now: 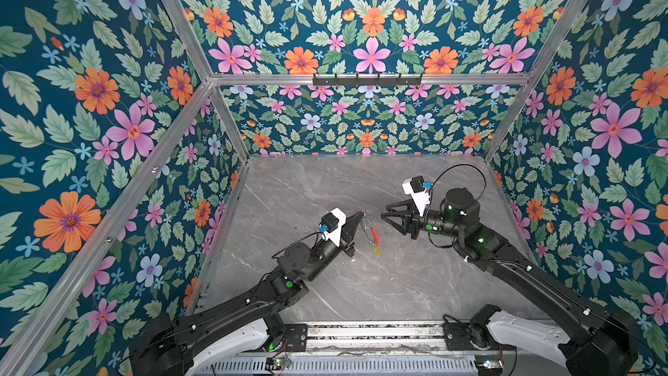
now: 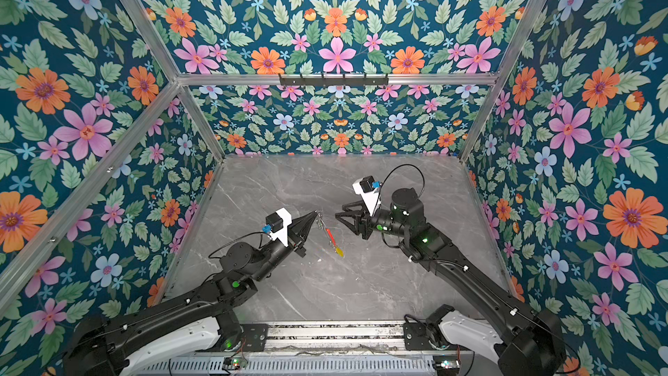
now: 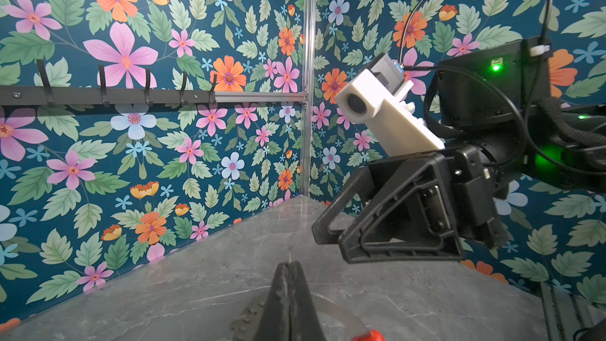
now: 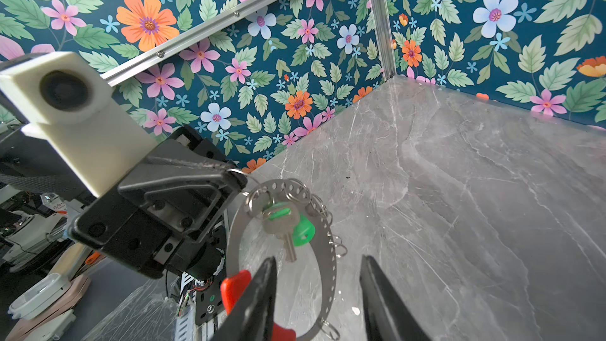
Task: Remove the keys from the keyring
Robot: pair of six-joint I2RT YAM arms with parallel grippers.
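Observation:
My left gripper [image 1: 361, 213] [image 2: 317, 212] [image 3: 289, 265] [image 4: 237, 177] is shut on the top of the keyring [image 4: 331, 257], holding it in the air above the table. The keyring is a flat perforated metal loop with a red sleeve [image 1: 375, 236] [image 2: 329, 235] [image 4: 234, 287] and several small rings. A green-headed key [image 4: 303, 231] hangs inside the loop. A yellow-headed key [image 1: 377, 251] [image 2: 339, 250] dangles at its low end. My right gripper [image 1: 384, 212] [image 2: 339, 211] [image 3: 331, 241] [image 4: 318, 259] is open, facing the loop from close by with nothing between its fingers.
The grey marble table [image 1: 325, 182] is walled by floral panels on three sides. A black hook rail [image 1: 367, 80] runs along the back wall. A metal rail [image 1: 372, 334] with both arm bases lines the front edge.

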